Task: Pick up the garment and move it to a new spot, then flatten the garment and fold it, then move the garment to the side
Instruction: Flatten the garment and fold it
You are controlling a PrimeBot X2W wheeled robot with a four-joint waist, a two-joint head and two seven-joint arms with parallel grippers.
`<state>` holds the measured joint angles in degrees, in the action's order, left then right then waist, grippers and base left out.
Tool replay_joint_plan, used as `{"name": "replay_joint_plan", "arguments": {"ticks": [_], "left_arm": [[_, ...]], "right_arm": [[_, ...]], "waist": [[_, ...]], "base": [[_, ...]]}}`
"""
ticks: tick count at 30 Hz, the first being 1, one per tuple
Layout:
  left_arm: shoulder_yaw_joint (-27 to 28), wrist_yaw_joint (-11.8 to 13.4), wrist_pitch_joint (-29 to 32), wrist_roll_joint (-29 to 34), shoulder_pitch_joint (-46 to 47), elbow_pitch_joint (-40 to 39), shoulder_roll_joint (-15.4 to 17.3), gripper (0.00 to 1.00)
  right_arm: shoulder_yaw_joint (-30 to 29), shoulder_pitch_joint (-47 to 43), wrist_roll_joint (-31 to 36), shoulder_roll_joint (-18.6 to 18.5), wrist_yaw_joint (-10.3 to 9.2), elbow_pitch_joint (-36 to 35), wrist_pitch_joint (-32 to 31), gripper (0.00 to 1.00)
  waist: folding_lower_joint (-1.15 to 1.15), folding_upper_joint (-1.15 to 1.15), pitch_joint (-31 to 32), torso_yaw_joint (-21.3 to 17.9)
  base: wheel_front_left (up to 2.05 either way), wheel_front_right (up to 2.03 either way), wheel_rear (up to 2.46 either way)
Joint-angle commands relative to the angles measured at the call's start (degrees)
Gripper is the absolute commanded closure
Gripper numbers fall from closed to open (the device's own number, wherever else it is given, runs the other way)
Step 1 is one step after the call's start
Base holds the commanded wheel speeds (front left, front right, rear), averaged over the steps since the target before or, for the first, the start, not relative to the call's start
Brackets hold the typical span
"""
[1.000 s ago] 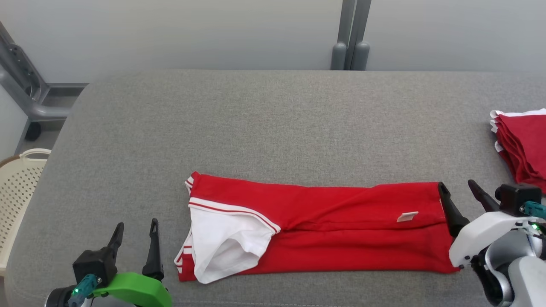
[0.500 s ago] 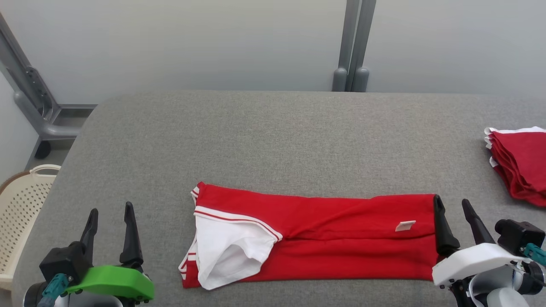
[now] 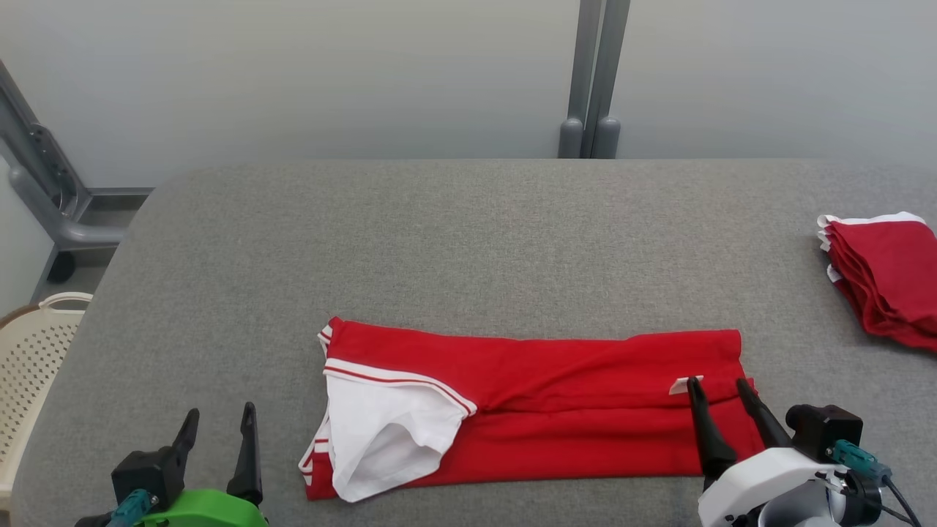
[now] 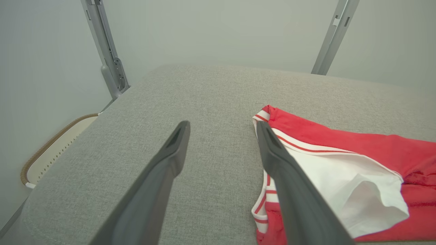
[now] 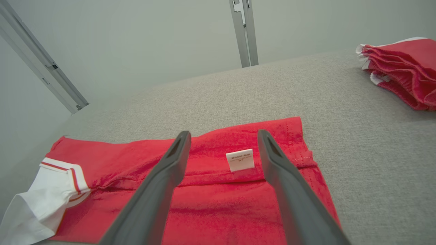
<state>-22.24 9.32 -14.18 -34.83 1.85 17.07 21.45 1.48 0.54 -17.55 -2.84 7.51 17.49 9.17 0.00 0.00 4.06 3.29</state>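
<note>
The garment (image 3: 556,410) is a red shirt with white striped sleeves, folded into a long band across the near part of the grey table (image 3: 468,241). A white sleeve lies on its left end and a small white label (image 3: 684,384) near its right end. My right gripper (image 3: 717,391) is open above the right end, its fingers either side of the label (image 5: 240,159) in the right wrist view, over the garment (image 5: 211,204). My left gripper (image 3: 219,424) is open over bare table, left of the garment's sleeve end (image 4: 340,170).
A stack of folded red garments (image 3: 886,282) sits at the table's right edge, also as a stack (image 5: 402,69) in the right wrist view. A cream perforated basket (image 3: 33,351) stands beside the table's left edge. A grey post (image 3: 589,80) rises behind the table.
The right gripper has moved left from beside the garment's right edge to above its right end. The left gripper stays left of the sleeve. The head camera has shifted.
</note>
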Motion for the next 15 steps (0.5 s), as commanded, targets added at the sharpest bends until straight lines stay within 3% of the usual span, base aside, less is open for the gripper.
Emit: {"name": "replay_joint_plan", "arguments": {"ticks": [1,15], "left_arm": [[-0.24,-0.19,-0.17,0.09,-0.09,0.77,-0.20,0.00],[-0.02,-0.40,-0.60,0.33,1.66,2.66,-1.19,0.00]], "right_arm": [[0.00,-0.61,0.03,-0.13,-0.05,0.50,0.19,0.00],[0.20,0.68,-2.87,-0.11,-0.04,0.92,-0.53,0.00]], "waist": [[0.00,0.00,-0.21,-0.23],[0.00,0.00,-1.00,-0.64]], "base": [[0.00,0.00,0.00],[0.00,0.00,0.00]]}}
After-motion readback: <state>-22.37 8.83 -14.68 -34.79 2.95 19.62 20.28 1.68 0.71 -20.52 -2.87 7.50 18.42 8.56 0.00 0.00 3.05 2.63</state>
